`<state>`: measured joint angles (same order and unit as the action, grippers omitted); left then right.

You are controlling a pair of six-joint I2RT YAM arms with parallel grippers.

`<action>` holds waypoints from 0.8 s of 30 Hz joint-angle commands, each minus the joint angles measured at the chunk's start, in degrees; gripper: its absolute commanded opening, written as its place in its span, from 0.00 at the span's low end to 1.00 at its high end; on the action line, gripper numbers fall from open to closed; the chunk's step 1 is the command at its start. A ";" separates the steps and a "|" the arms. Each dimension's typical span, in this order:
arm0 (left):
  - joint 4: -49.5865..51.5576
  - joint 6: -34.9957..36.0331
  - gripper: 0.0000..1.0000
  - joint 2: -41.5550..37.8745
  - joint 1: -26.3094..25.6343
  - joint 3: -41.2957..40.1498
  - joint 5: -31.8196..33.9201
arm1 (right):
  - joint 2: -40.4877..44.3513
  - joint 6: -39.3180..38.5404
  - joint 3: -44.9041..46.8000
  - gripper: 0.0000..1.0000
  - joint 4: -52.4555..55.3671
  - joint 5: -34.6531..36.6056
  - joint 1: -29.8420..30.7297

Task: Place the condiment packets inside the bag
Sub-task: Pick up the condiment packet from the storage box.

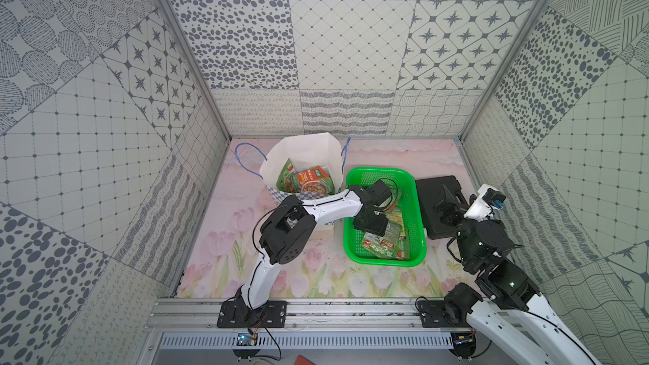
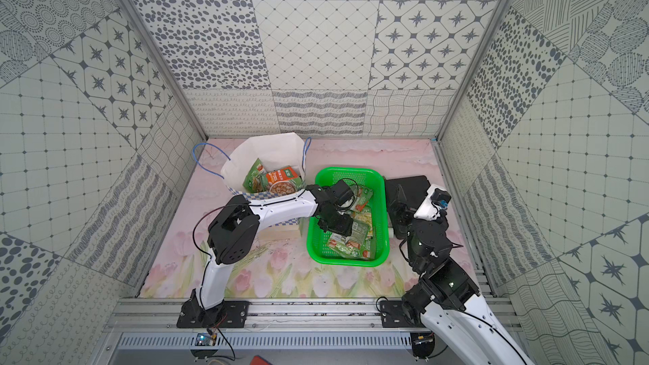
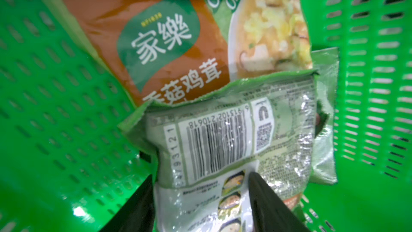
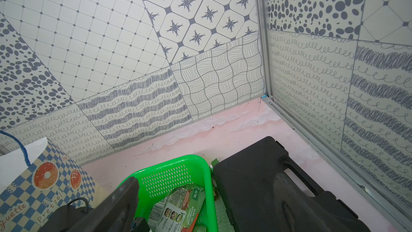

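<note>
The white bag [image 1: 302, 149] with blue cord handles stands open at the back left, with condiment packets [image 1: 312, 182] showing inside. More packets [image 1: 386, 244] lie in the green basket [image 1: 418, 240]. My left gripper [image 3: 200, 179] reaches down into the basket, open. Its black fingers [image 3: 265, 197] stand on either side of the end of a silvery-green packet [image 3: 223, 141], barcode side up. An orange packet [image 3: 156, 41] lies beyond it. My right gripper [image 1: 446, 201] hangs open and empty over a black case [image 1: 428, 191] to the basket's right.
The basket [image 2: 382, 240] sits between the bag [image 2: 267, 149] and the black case [image 4: 278, 186], close to both. In the right wrist view the bag's checkered side [image 4: 44, 186] and the basket's back wall [image 4: 169, 175] show. Patterned walls enclose the pink floral table.
</note>
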<state>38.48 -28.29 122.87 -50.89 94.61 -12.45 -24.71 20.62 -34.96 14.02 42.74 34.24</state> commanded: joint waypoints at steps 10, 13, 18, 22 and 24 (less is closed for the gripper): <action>-9.13 -2.59 0.46 -6.66 0.52 -2.81 -14.47 | 0.08 0.47 0.99 0.97 -2.60 0.15 -0.41; -11.36 -3.60 0.44 -7.71 0.52 -3.96 -16.74 | 0.11 0.47 0.97 0.97 -2.60 0.03 -0.42; -14.94 -5.65 0.43 -7.73 0.53 -4.87 -20.55 | 0.10 0.47 0.95 0.97 -2.68 0.09 -0.41; -15.90 -6.54 0.42 -8.05 0.20 -5.14 -21.48 | 0.10 0.52 0.97 0.97 -2.68 0.16 -0.47; -15.83 -6.51 0.38 -8.25 -0.25 -4.81 -20.99 | 0.10 0.47 1.06 0.97 -2.77 0.09 -0.53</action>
<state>27.16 -33.06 115.79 -50.54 89.89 -28.32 -24.71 20.62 -34.70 13.85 42.72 34.02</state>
